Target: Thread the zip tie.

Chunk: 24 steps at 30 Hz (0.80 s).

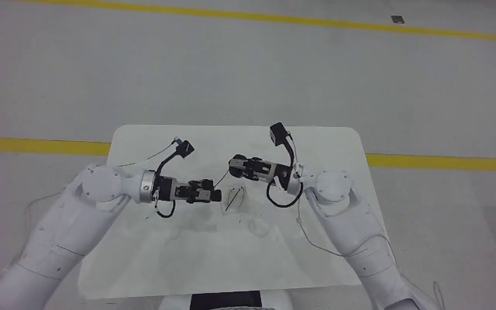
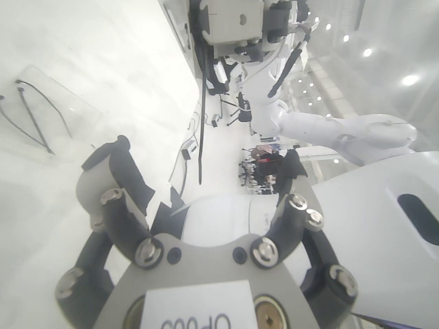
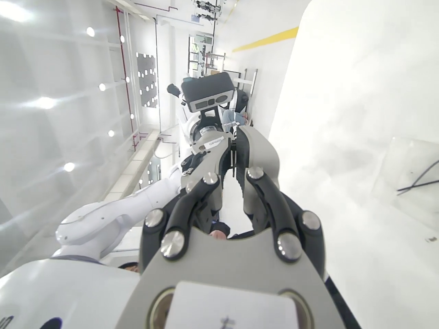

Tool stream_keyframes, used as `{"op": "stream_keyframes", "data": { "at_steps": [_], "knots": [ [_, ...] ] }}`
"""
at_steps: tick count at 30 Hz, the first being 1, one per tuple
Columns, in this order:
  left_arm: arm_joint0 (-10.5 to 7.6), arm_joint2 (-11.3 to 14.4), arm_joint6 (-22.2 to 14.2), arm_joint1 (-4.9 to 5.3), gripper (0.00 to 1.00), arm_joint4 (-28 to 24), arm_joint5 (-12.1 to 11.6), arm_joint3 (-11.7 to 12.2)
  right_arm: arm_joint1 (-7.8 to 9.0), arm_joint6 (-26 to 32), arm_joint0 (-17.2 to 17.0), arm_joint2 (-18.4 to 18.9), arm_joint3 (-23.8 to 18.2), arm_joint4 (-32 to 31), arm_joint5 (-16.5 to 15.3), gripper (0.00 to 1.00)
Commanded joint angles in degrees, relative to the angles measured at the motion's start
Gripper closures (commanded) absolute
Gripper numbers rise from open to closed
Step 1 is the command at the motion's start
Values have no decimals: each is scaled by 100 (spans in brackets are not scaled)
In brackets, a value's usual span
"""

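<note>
Holding item: one black zip tie [image 2: 202,111], clamped at one end in the right pincer [image 3: 235,145], whose fingers are pressed together on the strap.
Position: the strap sticks out sideways in the air above the bench [image 1: 310,232], between the two arms, its free tip loose.
Left pincer [image 2: 204,162]: fingers spread wide, empty, facing the strap, close to it but not touching.
Stock: spare zip ties [image 2: 32,118] lying in a clear tray [image 2: 79,104] on the bench, just beside the pincers.
Progress, as judged: pick-up done, tie lifted and presented.
Outstanding: no loop is formed and the tail is not entered in the head. The left pincer would have to take the free end and feed it through.
</note>
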Motion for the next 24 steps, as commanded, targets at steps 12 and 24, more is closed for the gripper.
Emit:
{"op": "stream_keyframes", "data": {
  "at_steps": [12,24],
  "knots": [
    [211,-238,145,-54,0,513,0,-386,-8,-155,-17,71,44,395,623,100],
    [351,-164,1156,-53,0,1314,0,-778,-18,-386,-123,138,65,732,959,100]
  ]
}}
